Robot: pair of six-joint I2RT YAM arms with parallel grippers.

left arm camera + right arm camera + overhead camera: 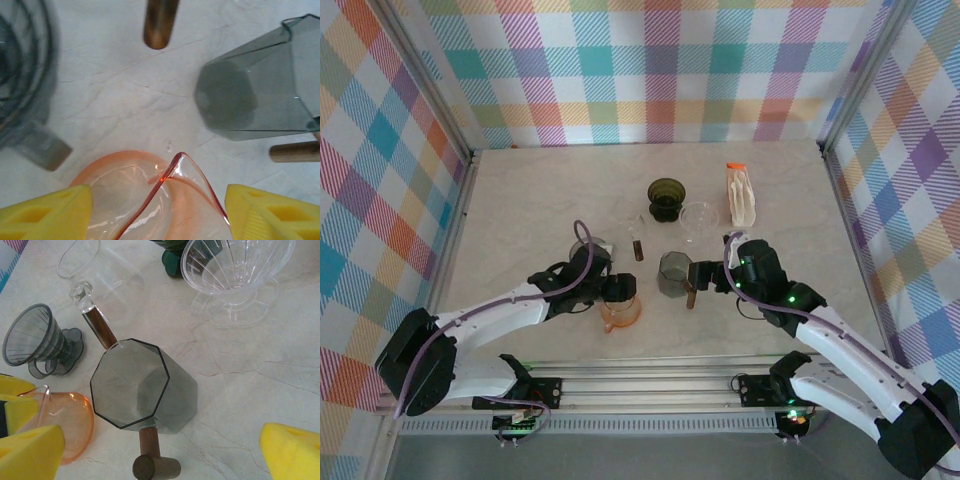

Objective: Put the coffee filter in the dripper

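Note:
The coffee filters are a white stack in a sleeve with an orange top (741,195), at the back right, away from both grippers. An orange glass dripper (620,312) stands upright near the table's front. My left gripper (618,290) is open around it, and its yellow fingers (50,212) stand close on either side of the orange dripper (125,190). A smoky grey octagonal dripper (142,385) with a wooden handle (152,460) lies under my right gripper (162,455), which is wide open and holds nothing. That right gripper (705,275) is just right of the grey dripper (673,273).
A dark green dripper (666,198) and a clear ribbed dripper (699,217) stand behind the grey one. A clear glass piece with a brown handle (637,243) and a small dark grey dripper (590,248) sit left of centre. Checked walls enclose the table.

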